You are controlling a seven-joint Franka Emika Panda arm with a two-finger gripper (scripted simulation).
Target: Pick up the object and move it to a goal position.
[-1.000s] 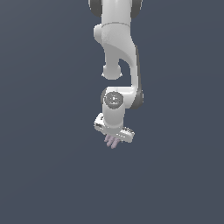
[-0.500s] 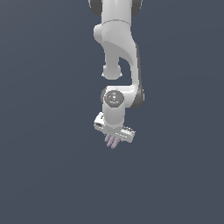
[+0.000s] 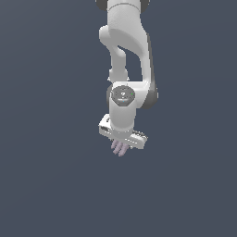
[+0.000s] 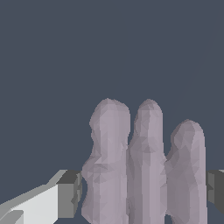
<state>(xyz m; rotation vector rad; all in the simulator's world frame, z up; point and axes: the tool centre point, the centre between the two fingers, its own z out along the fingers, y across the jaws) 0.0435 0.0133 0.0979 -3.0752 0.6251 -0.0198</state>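
Observation:
The object [image 3: 120, 148] is a small pale pinkish-lilac piece of three short ridged rods joined side by side. In the exterior view it hangs just below the white hand of the arm, sticking out under my gripper [image 3: 122, 144]. The wrist view shows the object [image 4: 144, 166] close up, its three rods standing between the two dark grey pads [image 4: 69, 193], which press on its outer sides. My gripper [image 4: 142, 192] is shut on it. The lower ends of the rods are cut off by the picture's edge.
A flat, even dark blue-grey background [image 3: 51, 185] fills everything around the arm. The white arm [image 3: 125, 69] reaches down from above in the exterior view.

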